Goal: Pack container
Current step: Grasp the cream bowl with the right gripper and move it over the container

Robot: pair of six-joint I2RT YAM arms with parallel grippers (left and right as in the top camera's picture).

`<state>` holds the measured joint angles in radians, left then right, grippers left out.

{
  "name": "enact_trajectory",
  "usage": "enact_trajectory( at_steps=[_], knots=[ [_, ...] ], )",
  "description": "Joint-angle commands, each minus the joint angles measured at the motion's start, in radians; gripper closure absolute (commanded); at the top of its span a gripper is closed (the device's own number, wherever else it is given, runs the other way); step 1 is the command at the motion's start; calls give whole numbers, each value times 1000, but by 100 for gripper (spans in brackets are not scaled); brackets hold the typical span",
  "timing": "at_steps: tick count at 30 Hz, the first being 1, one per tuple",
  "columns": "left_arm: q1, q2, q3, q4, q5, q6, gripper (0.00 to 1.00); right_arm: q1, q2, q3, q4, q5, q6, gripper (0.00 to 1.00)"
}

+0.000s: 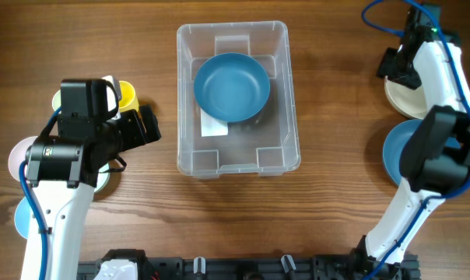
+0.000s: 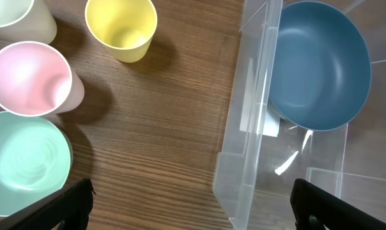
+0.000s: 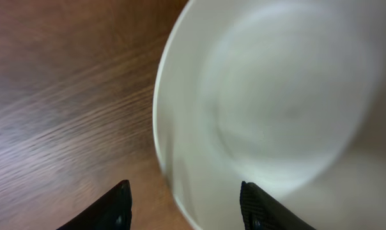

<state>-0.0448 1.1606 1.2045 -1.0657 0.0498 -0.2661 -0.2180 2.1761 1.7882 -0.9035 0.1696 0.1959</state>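
- Showing the container (image 1: pixel 239 155), a clear rectangular bin, upright at the middle of the wooden table (image 1: pixel 336 225), between the two arms.
- Inside it, a blue bowl (image 1: pixel 232 87) rests mouth-up toward the far end, overlapping a white label (image 1: pixel 214 128) on the bin's floor.
- Left gripper (image 2: pixel 192 201): fingers spread wide and holding nothing, over bare wood just beside the container's left wall.
- Left of that gripper stand a yellow cup (image 2: pixel 121 29), a pink cup (image 2: pixel 30 78), a mint-green vessel (image 2: pixel 23 163) and a pale cup (image 2: pixel 14 13), all mouth-up and close together.
- Right gripper (image 3: pixel 186 207): fingers apart, poised at the rim of a white bowl (image 3: pixel 276 108) at the table's far right. Whether they touch it cannot be told.
- A second blue bowl (image 1: pixel 392 152) lies just beside the white bowl, on its near side, partly hidden by the right arm.
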Motion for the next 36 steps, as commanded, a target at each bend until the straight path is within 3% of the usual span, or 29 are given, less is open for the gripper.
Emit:
enact_trajectory(
  at_steps=[1, 6, 10, 18, 23, 30, 34, 36],
  knots=[
    [4, 5, 19, 2, -2, -4, 0, -4, 73, -3, 18, 14, -11, 52],
    [4, 5, 19, -2, -2, -5, 0, -4, 109, -3, 36, 14, -10, 83],
    [4, 5, 19, -2, -2, -5, 0, -4, 109, -3, 49, 14, -13, 95],
    [4, 5, 19, -2, -2, -5, 0, 40, 80, 45, 91, -67, -174, 96],
    [4, 5, 19, -2, -2, -5, 0, 145, -84, 147, 62, -179, -267, 96],
    [4, 5, 19, -2, -2, -5, 0, 425, -369, 174, -9, -331, -684, 96],
    [4, 5, 19, -1, -9, -6, 0, 632, -380, 165, -95, -351, -872, 96],
    [5, 5, 20, -3, -82, -42, 0, 702, -363, 138, -100, -350, -919, 96]
  ],
)
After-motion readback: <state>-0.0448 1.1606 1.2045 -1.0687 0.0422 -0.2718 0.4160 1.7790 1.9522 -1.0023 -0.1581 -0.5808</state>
